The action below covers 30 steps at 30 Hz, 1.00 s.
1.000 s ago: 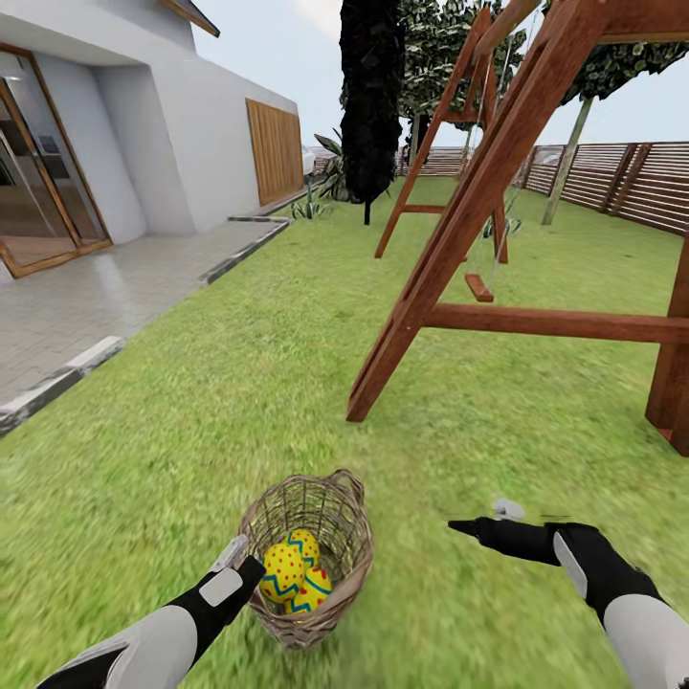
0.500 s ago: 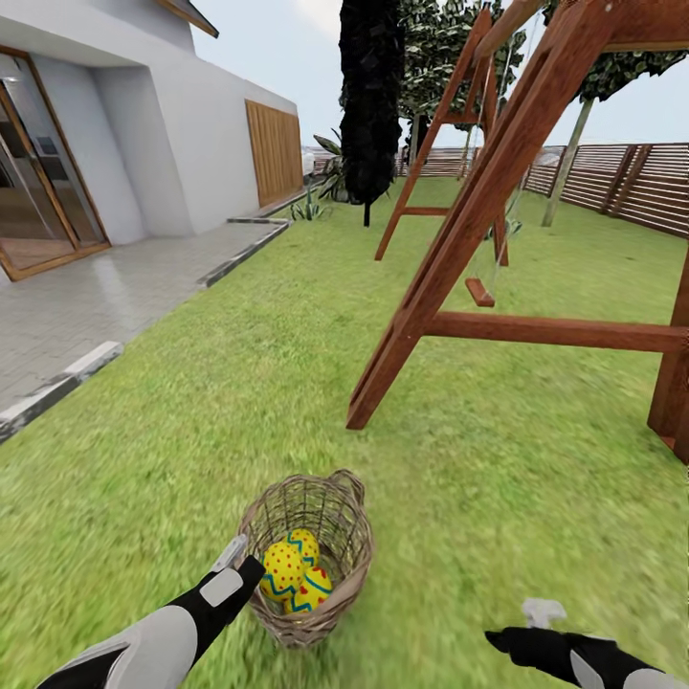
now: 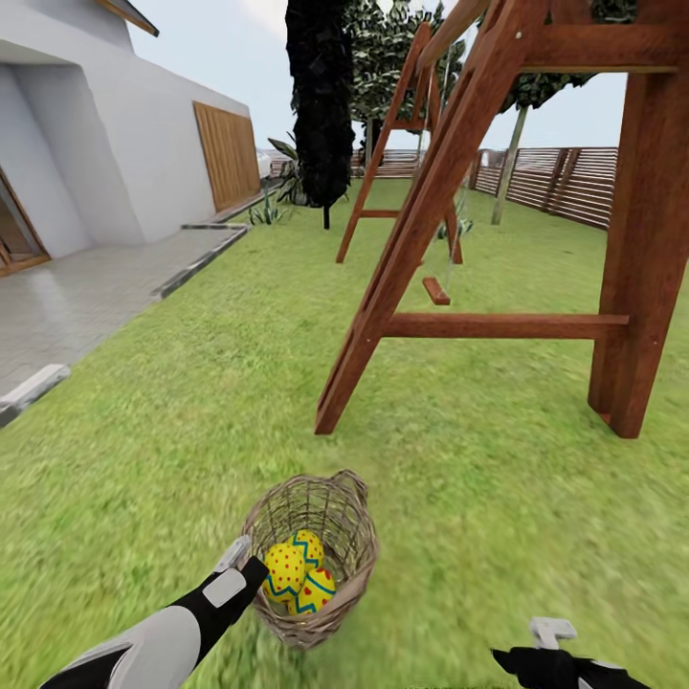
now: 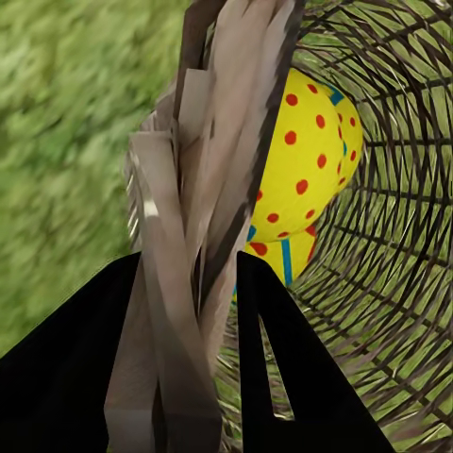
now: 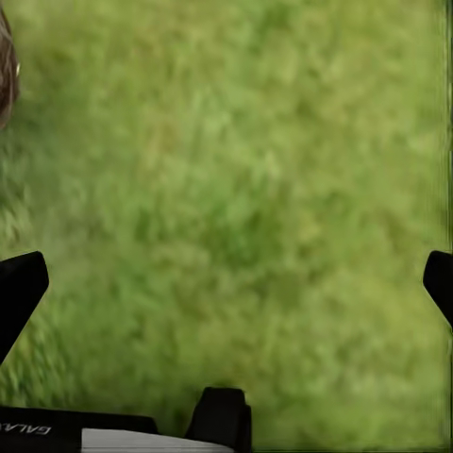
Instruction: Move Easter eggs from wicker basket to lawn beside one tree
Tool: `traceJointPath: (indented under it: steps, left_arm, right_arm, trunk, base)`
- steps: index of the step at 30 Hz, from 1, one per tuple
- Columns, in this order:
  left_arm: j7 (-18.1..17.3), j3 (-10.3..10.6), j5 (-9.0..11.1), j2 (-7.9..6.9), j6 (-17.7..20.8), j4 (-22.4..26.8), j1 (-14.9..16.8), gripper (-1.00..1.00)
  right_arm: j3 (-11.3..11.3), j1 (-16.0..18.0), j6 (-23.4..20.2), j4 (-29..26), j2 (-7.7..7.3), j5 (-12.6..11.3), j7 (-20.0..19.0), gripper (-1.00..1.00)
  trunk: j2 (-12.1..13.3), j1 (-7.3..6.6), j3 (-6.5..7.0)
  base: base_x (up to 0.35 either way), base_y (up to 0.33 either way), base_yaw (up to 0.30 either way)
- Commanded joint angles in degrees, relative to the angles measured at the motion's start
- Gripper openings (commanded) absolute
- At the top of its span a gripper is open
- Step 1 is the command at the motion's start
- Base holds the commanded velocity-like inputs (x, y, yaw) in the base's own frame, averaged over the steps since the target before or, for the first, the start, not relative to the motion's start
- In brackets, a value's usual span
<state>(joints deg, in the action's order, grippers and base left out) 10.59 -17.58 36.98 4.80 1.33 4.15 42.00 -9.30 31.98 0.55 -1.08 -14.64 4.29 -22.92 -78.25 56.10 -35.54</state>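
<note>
Head view: the wicker basket (image 3: 311, 555) hangs from the left tool above the lawn (image 3: 191, 411) in the lower centre of the frame, tilted slightly, with the three Easter eggs (image 3: 299, 572) inside it; two eggs are clearly visible and a third shows partly behind them. The left tool (image 3: 236, 555) sits at the basket's lower-left rim, touching it. The right tool (image 3: 536, 651) appears at the bottom right edge of the frame, well apart from the basket and above bare grass. A wooden swing frame (image 3: 450, 191) occupies the upper centre and right. A pale leaning tree trunk (image 3: 507, 167) stands in the upper right background before a slatted fence (image 3: 545, 177). A white house (image 3: 105, 134) and a paved patio (image 3: 77, 297) fill the upper left. Left wrist view: the left tool (image 4: 212, 283) is closed on the basket's woven rim (image 4: 222, 142), which runs between the two dark fingers (image 4: 283, 377); a yellow egg with red dots (image 4: 302, 160) lies just beyond, inside the basket wall. Right wrist view: the right tool (image 5: 226, 283) is spread wide, its fingertips (image 5: 19, 288) at opposite edges of the frame, holding nothing, with grass beneath and a sliver of the basket (image 5: 5, 80) at the upper left edge.
</note>
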Motion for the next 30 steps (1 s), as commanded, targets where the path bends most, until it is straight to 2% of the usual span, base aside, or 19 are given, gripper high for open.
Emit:
traceJointPath:
  steps: [1, 7, 13, 30]
  left_arm:
    - [0.22, -0.52, -0.15, -0.01, 0.17, 0.16, 0.01, -1.0]
    - [0.21, -0.52, -0.15, -0.25, 0.28, 0.16, 0.01, -1.0]
    - [0.19, -0.52, -0.15, -0.23, 0.26, 0.16, 0.01, -1.0]
    - [0.26, -0.48, -0.15, 0.87, 0.55, -0.1, 0.01, -1.0]
  right_arm:
    - [-0.46, 0.02, 0.06, 0.03, -0.03, 0.45, -0.19, 1.0]
    - [-0.46, 0.01, 1.03, 0.03, -0.04, 0.45, -0.19, 1.0]
    - [-0.46, 0.01, 1.1, 0.03, -0.04, 0.45, -0.19, 1.0]
    - [-0.46, 0.01, 1.12, 0.03, -0.04, 0.45, -0.01, 1.0]
  trunk:
    - [0.39, -0.23, 0.16]
    - [2.8, -1.55, 1.33]
    - [5.2, -2.87, 2.41]
    - [12.02, -6.6, 5.47]
  base:
    - [0.0, 0.0, -0.277]
    - [0.095, -0.048, -0.218]
    - [0.25, -0.089, -0.005]
    - [0.004, -0.002, 0.0]
